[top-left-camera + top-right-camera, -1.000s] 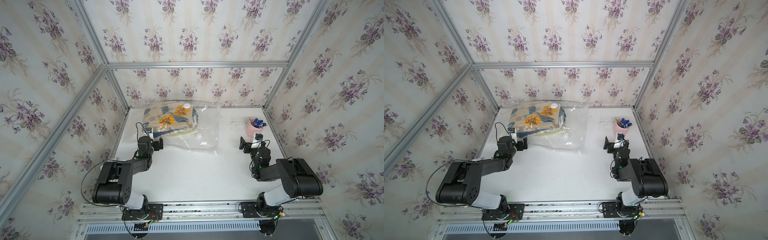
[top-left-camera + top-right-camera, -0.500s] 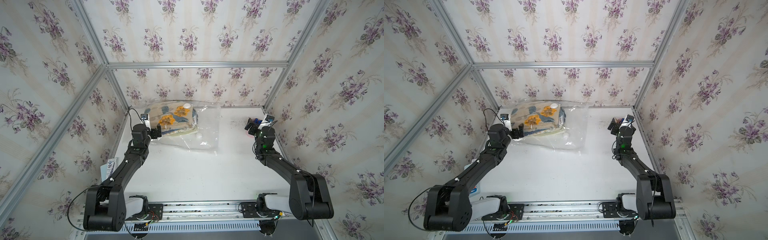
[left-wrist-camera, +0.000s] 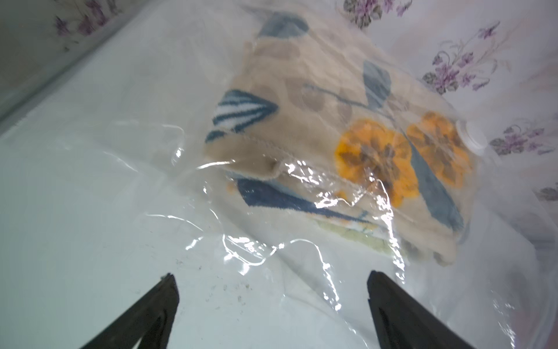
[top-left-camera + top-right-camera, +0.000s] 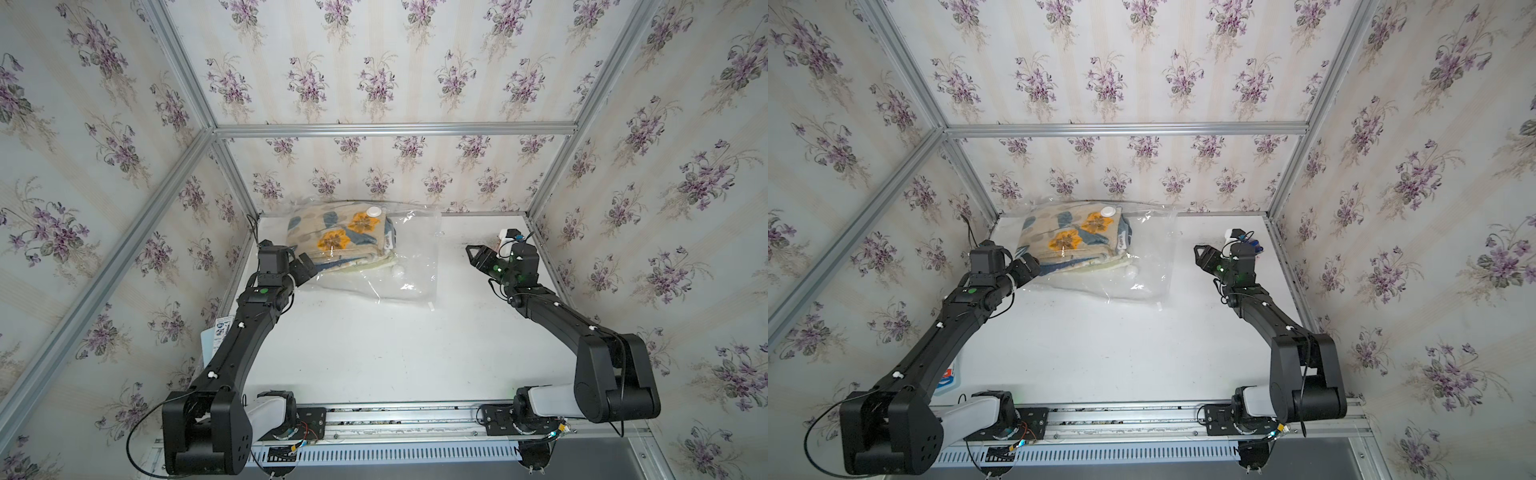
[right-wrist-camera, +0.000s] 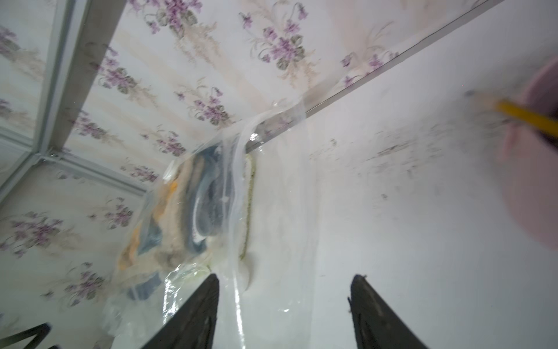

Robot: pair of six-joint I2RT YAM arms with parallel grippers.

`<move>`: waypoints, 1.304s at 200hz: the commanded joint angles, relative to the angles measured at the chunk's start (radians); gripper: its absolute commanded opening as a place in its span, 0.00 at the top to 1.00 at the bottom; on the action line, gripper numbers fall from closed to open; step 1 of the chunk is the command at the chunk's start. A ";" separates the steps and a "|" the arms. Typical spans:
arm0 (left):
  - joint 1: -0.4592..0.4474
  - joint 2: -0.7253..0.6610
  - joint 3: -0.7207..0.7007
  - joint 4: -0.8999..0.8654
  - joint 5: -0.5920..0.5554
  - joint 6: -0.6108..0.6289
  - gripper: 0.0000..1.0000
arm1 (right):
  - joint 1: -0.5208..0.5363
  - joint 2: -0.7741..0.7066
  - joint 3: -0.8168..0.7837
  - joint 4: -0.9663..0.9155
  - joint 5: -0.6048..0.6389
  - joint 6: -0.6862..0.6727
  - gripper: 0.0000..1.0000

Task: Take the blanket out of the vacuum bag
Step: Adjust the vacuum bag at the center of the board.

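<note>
The vacuum bag lies crinkled and transparent at the back left of the white table, its round white valve cap facing up. Inside it is the folded blanket, beige with orange flowers and blue leaves. My left gripper is open at the bag's left edge. In the left wrist view the gripper straddles loose plastic just short of the blanket. My right gripper is open to the right of the bag and apart from it, pointing at it. Nothing sits in the right gripper.
A pink cup holding a yellow pencil stands close beside the right wrist near the right wall. A printed card leans at the table's left edge. Papered walls and aluminium posts enclose three sides.
Both arms have unfolded from the table's front and reached back. The left gripper has come to the bag's left edge. The right gripper has swung from the cup toward the bag, jaws narrowing a little.
</note>
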 commanded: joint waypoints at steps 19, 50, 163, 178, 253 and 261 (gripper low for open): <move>0.002 -0.084 0.000 -0.109 0.131 -0.061 0.00 | 0.081 0.113 0.104 0.052 -0.138 0.074 0.26; -0.008 -0.224 -0.029 -0.109 0.173 -0.124 0.00 | 0.091 0.173 0.146 0.080 -0.162 0.104 0.24; -0.009 -0.181 -0.140 -0.082 0.209 -0.135 0.00 | 0.096 0.390 0.244 0.160 -0.225 0.222 0.41; -0.009 -0.160 -0.144 -0.064 0.203 -0.133 0.00 | 0.106 0.404 0.229 0.201 -0.258 0.238 0.56; -0.009 -0.015 -0.167 0.035 0.148 -0.093 0.69 | 0.165 0.327 0.053 0.270 -0.242 0.245 0.95; -0.008 0.006 -0.160 0.040 0.147 -0.084 0.77 | 0.176 0.312 0.040 0.270 -0.234 0.249 0.97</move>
